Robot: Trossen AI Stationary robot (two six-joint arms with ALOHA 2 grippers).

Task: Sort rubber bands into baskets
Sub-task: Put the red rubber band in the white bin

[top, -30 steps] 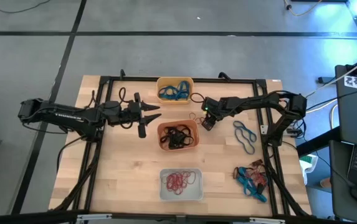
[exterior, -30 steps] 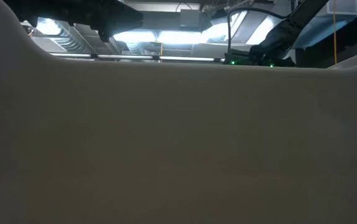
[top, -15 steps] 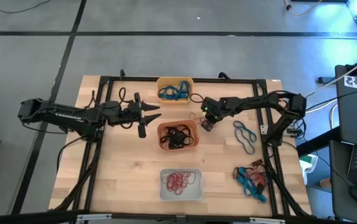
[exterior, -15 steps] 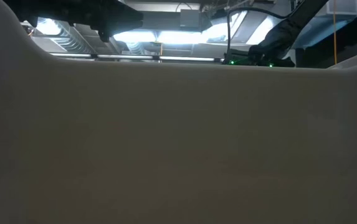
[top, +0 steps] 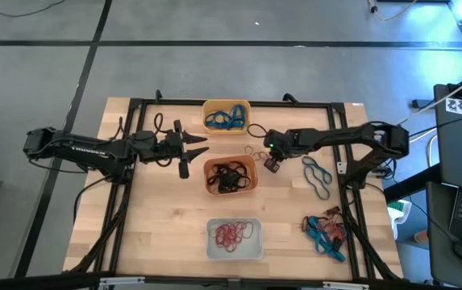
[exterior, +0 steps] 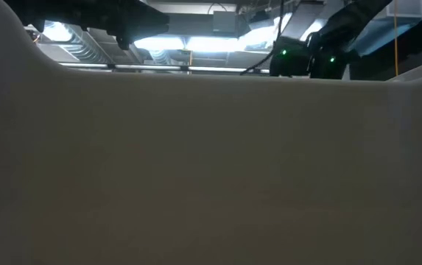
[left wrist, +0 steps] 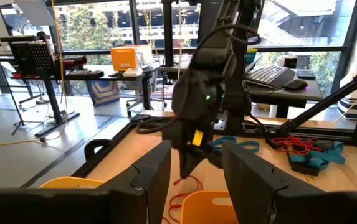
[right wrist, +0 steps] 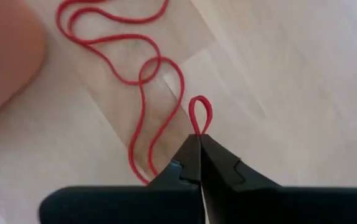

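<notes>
- The left gripper [top: 189, 150] is held over bare table [top: 158, 217] left of the red-orange basket [top: 231, 176]; its jaws are released and nothing is grasped.
- Three baskets are counted in a column at table centre: the yellow-orange basket [top: 226, 115] with blue-teal bands at the far edge, the red-orange basket with black bands in the middle, and the whitish basket [top: 234, 239] with red bands at the near edge.
- The right gripper [right wrist: 199, 163] is positioned just right of the red-orange basket, jaws clenched on a red rubber band [right wrist: 146, 74] lying on the wood.
- Two blue-teal loops [top: 317, 177] are located further right.
- A mixed pile of bands [top: 326, 231] is located near the table's right edge.
</notes>
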